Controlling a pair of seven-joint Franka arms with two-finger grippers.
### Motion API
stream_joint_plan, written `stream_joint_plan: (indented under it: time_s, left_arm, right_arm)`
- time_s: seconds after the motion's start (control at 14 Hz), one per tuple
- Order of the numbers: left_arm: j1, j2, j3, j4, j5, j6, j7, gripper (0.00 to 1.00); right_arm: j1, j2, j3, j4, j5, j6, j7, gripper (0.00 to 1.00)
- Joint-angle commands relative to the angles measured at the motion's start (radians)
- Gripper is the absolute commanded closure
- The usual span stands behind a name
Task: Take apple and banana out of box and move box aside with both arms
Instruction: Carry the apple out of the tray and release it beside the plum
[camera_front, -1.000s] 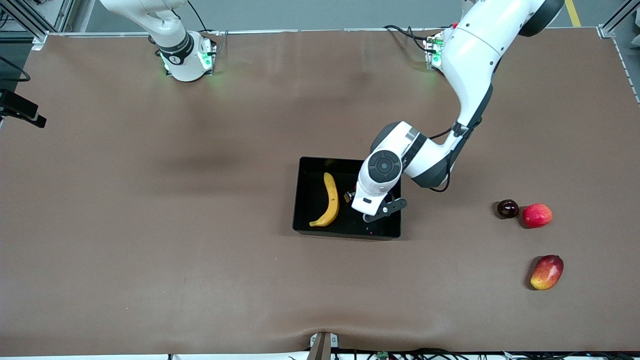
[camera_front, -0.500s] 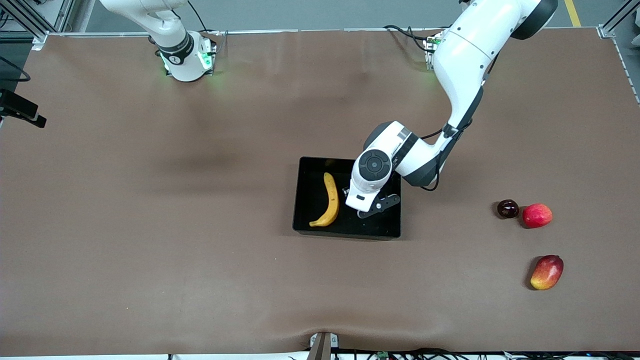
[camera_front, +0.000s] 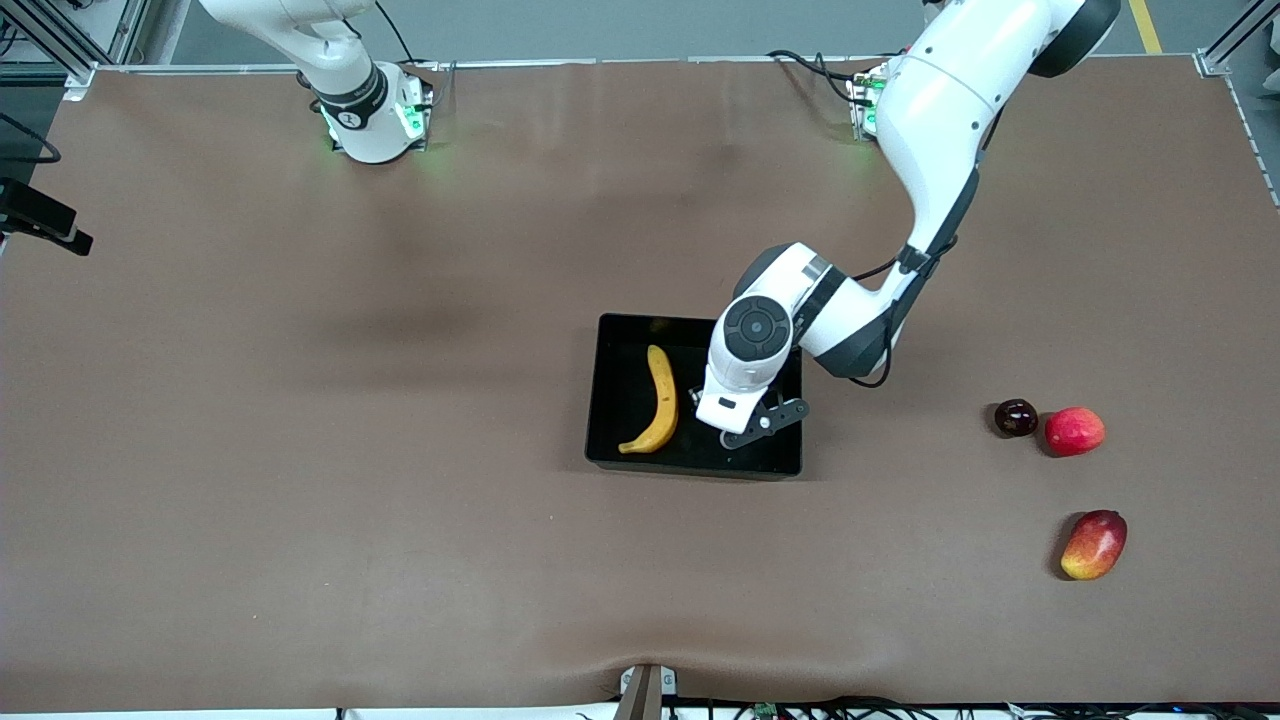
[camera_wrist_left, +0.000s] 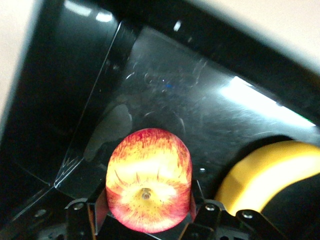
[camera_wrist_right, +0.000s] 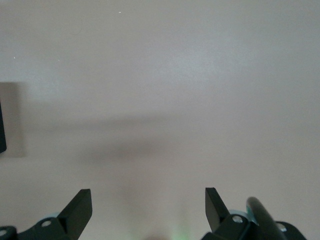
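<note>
The left arm bends down into the black tray (camera_front: 610, 400), its hand (camera_wrist_left: 145, 222) gripping the red-and-yellow apple (camera_wrist_left: 148, 186) just above the glossy floor, beside the banana (camera_front: 655, 400) lying in the tray toward the right arm's end. The tray walls stand close around the hand. The right arm waits near its base, its hand (camera_wrist_right: 148, 206) spread open over bare brown table (camera_front: 300, 450).

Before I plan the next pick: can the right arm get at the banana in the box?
Probably yes: the banana lies uncovered in the box; the left gripper, holding the apple, is beside it, crowding only that side.
</note>
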Motion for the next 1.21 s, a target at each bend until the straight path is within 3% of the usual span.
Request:
stream_joint_plan:
  time_s: [0.0,0.57,0.86,1.14]
  left_arm:
    - [0.001,-0.081,0.003,0.029,0.025,-0.069,-0.017,1.00]
    - [0.210,-0.175,0.003,0.046,0.039,-0.144,0.305,1.00]
    - [0.345,-0.152,0.001,0.006,0.038,-0.144,0.519,1.00]
    - [0.450,-0.077,0.001,-0.006,0.039,-0.141,0.612,1.00]
  right_arm:
    - [-0.002,-0.001,0.002,0.013,0.002,-0.004,0.009,0.00]
    - [-0.002,0.001,0.002,0.013,0.002,-0.005,0.009,0.00]
    - [-0.002,-0.001,0.002,0.013,0.002,-0.004,0.009,0.00]
    - [-0.002,-0.001,0.002,0.013,0.002,-0.005,0.009,0.00]
